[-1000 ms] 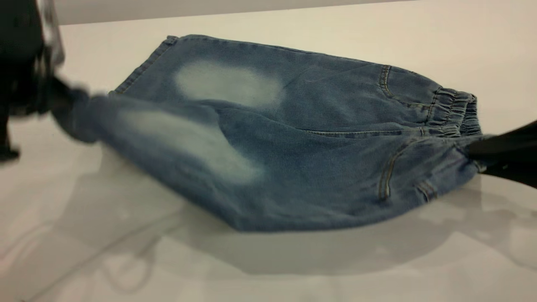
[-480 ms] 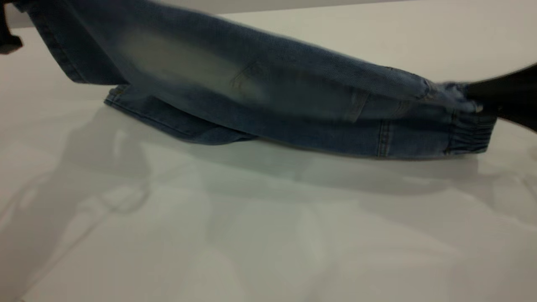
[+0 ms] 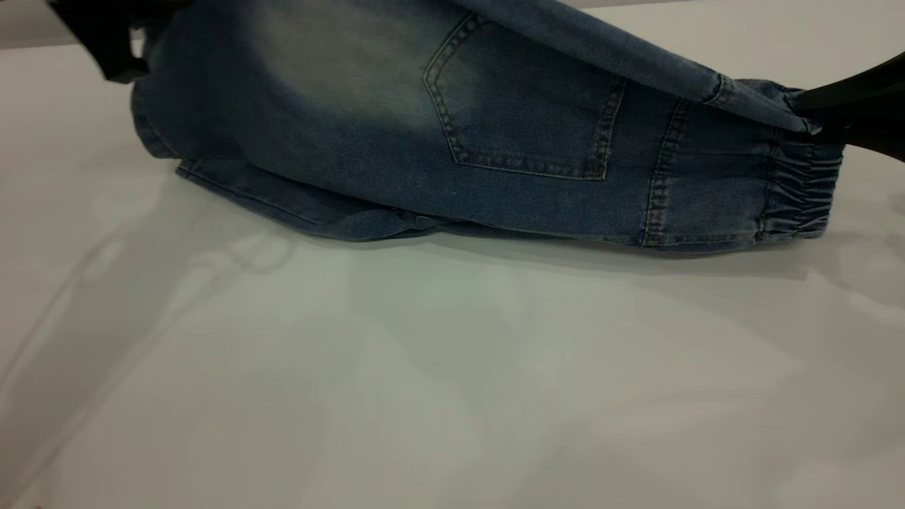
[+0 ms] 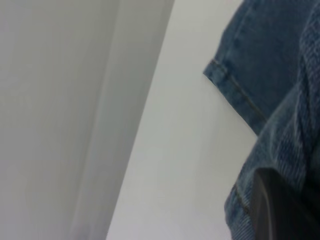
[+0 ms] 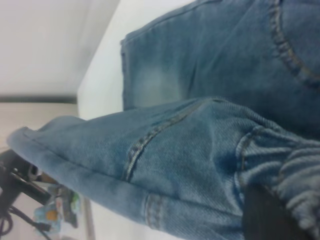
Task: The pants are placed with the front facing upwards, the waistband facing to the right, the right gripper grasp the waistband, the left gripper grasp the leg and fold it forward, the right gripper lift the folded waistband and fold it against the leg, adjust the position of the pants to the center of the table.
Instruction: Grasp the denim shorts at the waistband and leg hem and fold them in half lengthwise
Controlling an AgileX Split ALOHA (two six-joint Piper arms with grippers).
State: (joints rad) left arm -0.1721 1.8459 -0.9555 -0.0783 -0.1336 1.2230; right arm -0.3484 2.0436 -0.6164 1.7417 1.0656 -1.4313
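The blue denim pants (image 3: 368, 120) are half lifted off the white table (image 3: 424, 367). Their raised layer stands up, and its back patch pocket (image 3: 523, 106) faces the exterior camera. My left gripper (image 3: 117, 53) is at the upper left, shut on the leg; in its wrist view a dark finger (image 4: 272, 210) presses into leg fabric beside the hem (image 4: 240, 95). My right gripper (image 3: 813, 124) is at the right, shut on the ruched waistband (image 3: 799, 191), whose lower part rests on the table. In the right wrist view its finger (image 5: 260, 215) sits against the gathered band (image 5: 295, 165).
Bare tabletop stretches in front of the pants towards the exterior camera. The table's far edge (image 4: 145, 125) runs along a pale wall. Past the table's corner in the right wrist view stands some dark equipment with small coloured items (image 5: 50, 210).
Both grippers have risen and carried the near half of the pants up and back over the far half. The faded front patches have turned away and the back pocket now shows.
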